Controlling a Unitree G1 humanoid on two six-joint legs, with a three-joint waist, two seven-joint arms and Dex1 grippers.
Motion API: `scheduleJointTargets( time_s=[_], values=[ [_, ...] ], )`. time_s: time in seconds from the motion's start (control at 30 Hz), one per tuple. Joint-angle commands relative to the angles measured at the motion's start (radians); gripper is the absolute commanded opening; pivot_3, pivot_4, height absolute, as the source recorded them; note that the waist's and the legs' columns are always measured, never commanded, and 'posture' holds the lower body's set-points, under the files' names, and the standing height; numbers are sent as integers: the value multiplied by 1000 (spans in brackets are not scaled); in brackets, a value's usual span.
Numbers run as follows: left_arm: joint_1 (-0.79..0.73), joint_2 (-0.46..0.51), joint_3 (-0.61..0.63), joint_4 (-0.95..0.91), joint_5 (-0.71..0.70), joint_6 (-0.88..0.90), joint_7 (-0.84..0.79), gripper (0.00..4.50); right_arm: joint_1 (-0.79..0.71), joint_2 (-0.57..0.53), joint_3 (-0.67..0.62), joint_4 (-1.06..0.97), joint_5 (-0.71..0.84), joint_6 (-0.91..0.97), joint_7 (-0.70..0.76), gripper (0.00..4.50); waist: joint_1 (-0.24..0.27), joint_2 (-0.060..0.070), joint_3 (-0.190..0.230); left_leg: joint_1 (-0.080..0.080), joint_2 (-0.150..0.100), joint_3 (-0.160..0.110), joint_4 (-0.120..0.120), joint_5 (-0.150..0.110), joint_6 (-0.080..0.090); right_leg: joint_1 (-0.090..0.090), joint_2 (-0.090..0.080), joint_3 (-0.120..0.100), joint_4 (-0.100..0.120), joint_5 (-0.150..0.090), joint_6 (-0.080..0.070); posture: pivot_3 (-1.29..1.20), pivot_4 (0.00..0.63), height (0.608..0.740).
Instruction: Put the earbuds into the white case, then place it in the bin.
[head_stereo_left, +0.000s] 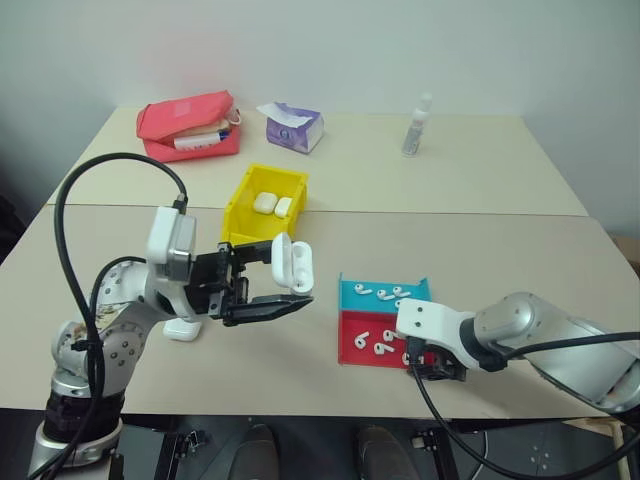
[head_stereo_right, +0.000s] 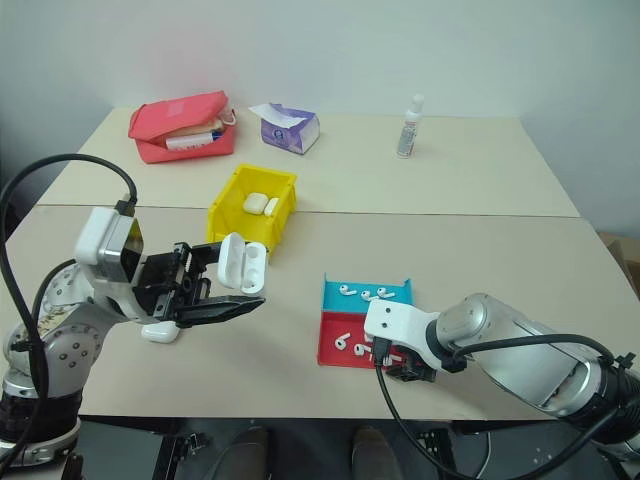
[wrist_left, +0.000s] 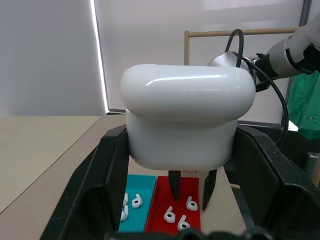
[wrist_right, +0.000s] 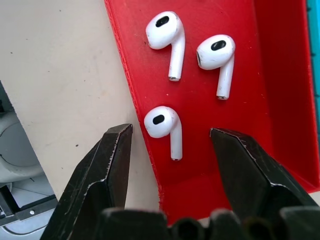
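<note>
No lettering can be read on anything in the frames.

Low in the head views, the right gripper (wrist_right: 170, 137) hangs over the red tray (head_stereo_left: 348, 350) at lower centre-right. The right wrist view shows its two black fingers (wrist_right: 107, 165) spread apart, straddling one earbud (wrist_right: 162, 125) without touching it; one finger is over the bare table (head_stereo_left: 480, 250), the other over the tray. Two more earbuds (wrist_right: 167, 35) lie just beyond, details the head views give only as small white specks. Behind the red tray sits a teal tray (head_stereo_left: 350, 290), touching it, with further earbuds inside.

At left centre, the left gripper (head_stereo_left: 275, 290) is clamped on the white case (head_stereo_left: 291, 262), held above the table with its lid flipped up. The left wrist view looks past the case to the right gripper's fingertips over the trays. A second white case (head_stereo_left: 182, 329) rests on the table beneath the left arm.

Farther back, upper centre, the yellow bin (head_stereo_left: 245, 205) holds two more cases. Beyond lie a red pouch (head_stereo_left: 185, 120), a purple tissue pack (head_stereo_left: 295, 128) and a small clear bottle (head_stereo_left: 417, 127).
</note>
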Motion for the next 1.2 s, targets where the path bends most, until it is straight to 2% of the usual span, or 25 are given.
scheduleJointTargets(
  time_s=[0.03,0.6,0.83,0.87,1.07,1.2],
  values=[
    [2,15,29,-42,-33,3,11,2772,1,1,-5,-6,-26,-41,9,2948,0,0,0,0,0,0,0,0,0,0,0,0,0,0,0,0,150,740],
    [18,28,36,-58,-60,0,47,2772,43,-39,34,27,-175,-219,114,2948,0,0,0,0,0,0,0,0,0,0,0,0,0,0,0,0,150,740],
    [26,32,41,-66,-64,2,53,2772,66,-35,28,27,-210,-244,137,814,-2,0,0,2,0,0,0,0,0,2,0,0,0,0,0,0,150,740],
    [25,32,41,-66,-64,2,54,2772,69,-35,26,27,-215,-247,140,613,-1,0,0,2,0,0,0,0,0,2,0,0,0,0,0,0,150,740],
    [23,34,44,-64,-65,3,56,2772,90,-25,1,28,-218,-238,139,600,-1,0,0,2,0,0,0,0,0,2,0,0,0,0,0,0,150,740],
    [17,38,50,-55,-68,3,52,2772,96,-10,-94,31,-160,-197,151,600,-1,0,0,2,0,0,0,0,0,2,0,0,0,0,0,0,150,740]
  ],
)
